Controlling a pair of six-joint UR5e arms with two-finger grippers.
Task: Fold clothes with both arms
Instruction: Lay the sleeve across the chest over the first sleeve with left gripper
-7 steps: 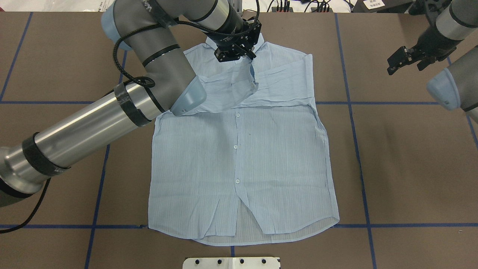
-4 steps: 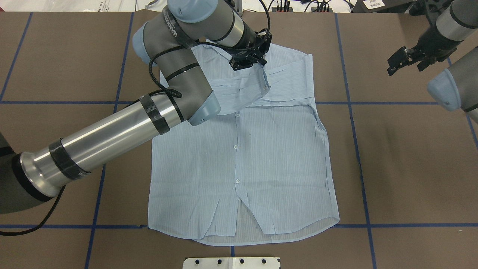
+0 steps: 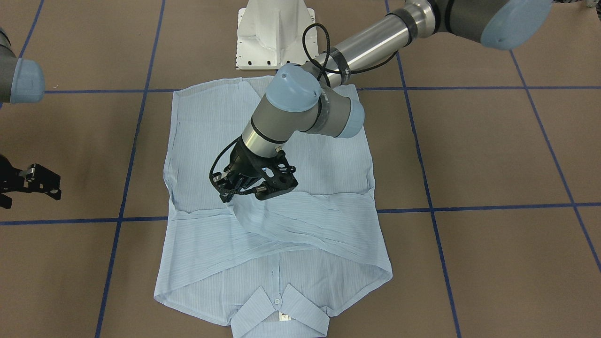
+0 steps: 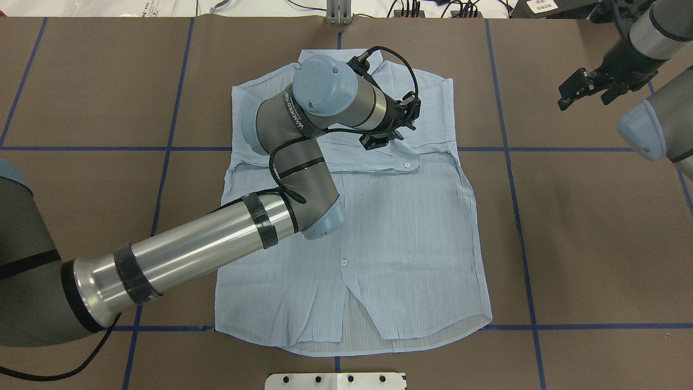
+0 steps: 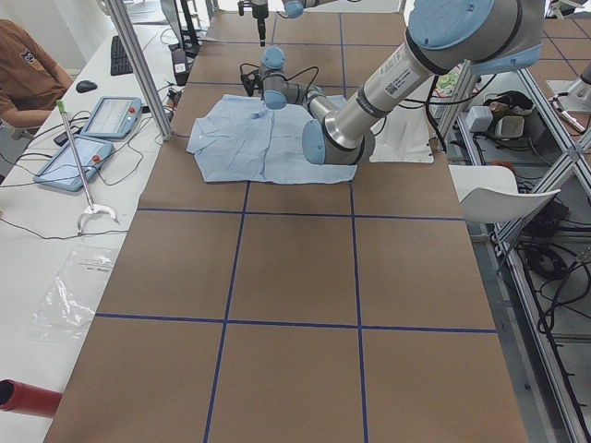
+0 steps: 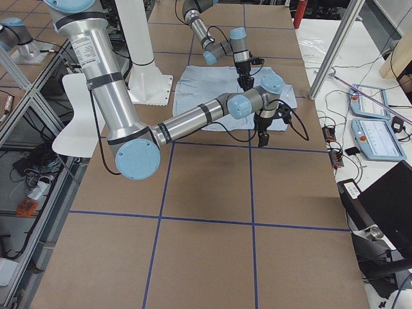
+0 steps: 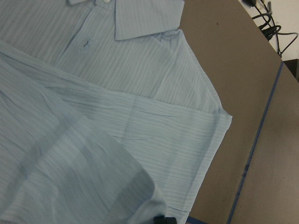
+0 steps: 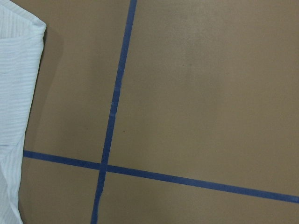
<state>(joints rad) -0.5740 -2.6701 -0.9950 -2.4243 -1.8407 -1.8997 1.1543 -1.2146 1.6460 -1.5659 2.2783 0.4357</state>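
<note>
shirt lies spread front-up on the bench, its collar just beyond the left claw, which pinches a sleeve folded across the chest. right claw hangs spread wide, holding nothing, well apart from the cloth.

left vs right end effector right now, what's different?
Left end effector sits low over the shirt, near the chest; right end effector is off to the side over bare table. Left is shut on the sleeve laid across the chest; right is open and holds nothing. Both are black and two-fingered.
</note>
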